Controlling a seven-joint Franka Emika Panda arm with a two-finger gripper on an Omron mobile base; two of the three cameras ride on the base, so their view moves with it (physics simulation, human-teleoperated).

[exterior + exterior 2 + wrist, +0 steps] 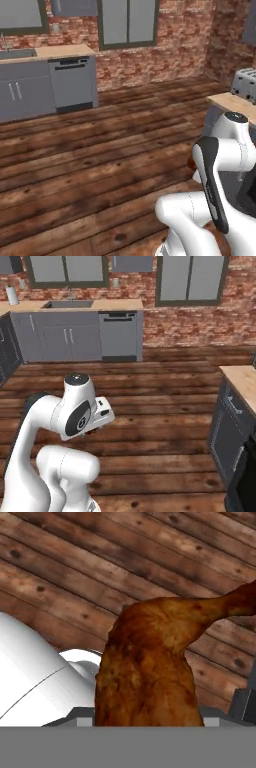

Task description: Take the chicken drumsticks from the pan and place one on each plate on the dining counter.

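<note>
Rendered kitchen with brick walls, plank wood floor (pixel 90 165) and grey cabinets (pixel 65 338) along the far wall, next to a dishwasher (pixel 119 336). White arm (pixel 75 411) folded close over the driving base, out in the middle of the open floor. In the hand view, a darker reddish-brown chicken drumstick (pixel 150 672) looming very large and close, thick end down between the fingers, thin bone end reaching up and to the right, floorboards passing behind it. Hand (pixel 150 724) clenched on the drumstick (fingertips mostly hidden behind the meat, so exact contact impossible to make out).

Carrying step, by the look of it: one drumstick lifted and in transit across the room, away from the stove and toward the plates. At the right edge of both base views, a corner of a light tan surface (pixel 245 383) on a grey base, with a toaster (pixel 245 82) beside it in the left base view; hard to tell whether this is the dining surface.

Next move likely calls for driving on to the dining surface, finding a plate, then lowering over its centre before letting go. Grip to be kept firm meanwhile, given the lumpy, slippery-looking shape.
</note>
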